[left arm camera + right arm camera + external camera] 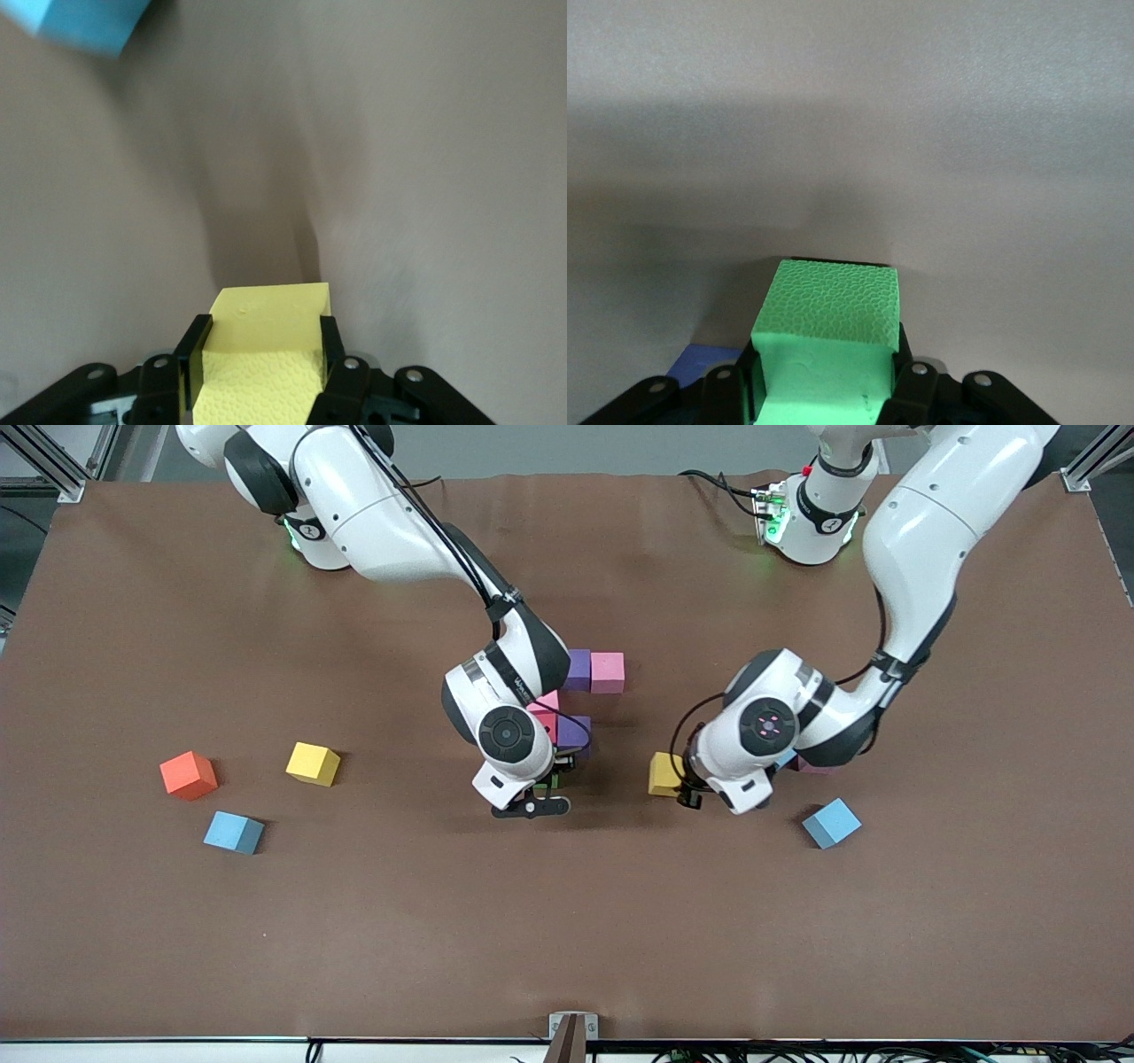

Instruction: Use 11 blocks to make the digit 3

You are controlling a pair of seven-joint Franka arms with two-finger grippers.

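My right gripper (542, 786) is shut on the green block (828, 323), low over the mat beside a cluster of blocks: purple (578, 669), pink (608, 672), a pink and red pair (544, 710) and a second purple (577, 735). My left gripper (684, 782) is shut on a yellow block (664, 773), which also shows in the left wrist view (266, 332), low over the mat toward the left arm's end. Loose blocks lie on the mat: a second yellow (313, 763), a light blue (234, 833) and another light blue (831, 823) (80, 22).
An orange cube (188, 775) lies near the yellow and light blue blocks toward the right arm's end. A pink sliver (811, 767) shows under the left arm's wrist. A dark blue-purple corner (700, 359) shows beside the right gripper's fingers. The brown mat (567, 921) covers the table.
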